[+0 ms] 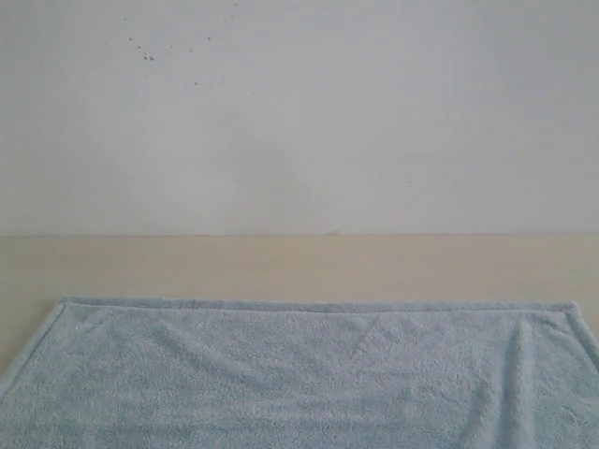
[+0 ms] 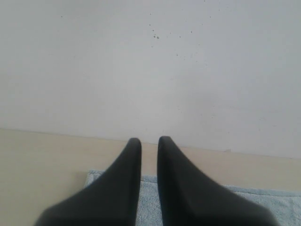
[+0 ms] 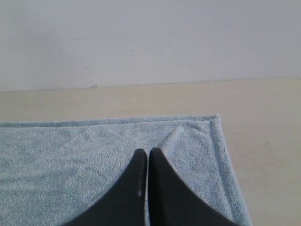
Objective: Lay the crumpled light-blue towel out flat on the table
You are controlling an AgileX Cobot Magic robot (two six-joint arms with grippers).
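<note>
The towel (image 1: 299, 374) lies flat on the worktop (image 1: 299, 267), toward six o'clock. Beyond it at twelve o'clock, the worktop meets the wall (image 1: 299, 112).

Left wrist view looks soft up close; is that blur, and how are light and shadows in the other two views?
Left wrist view: the left gripper is a blurred dark shape, the wall behind sharper. Right wrist view: right gripper soft-edged, towel pile readable. Exterior view: even light, no glare, a faint grey shadow on the wall.
</note>
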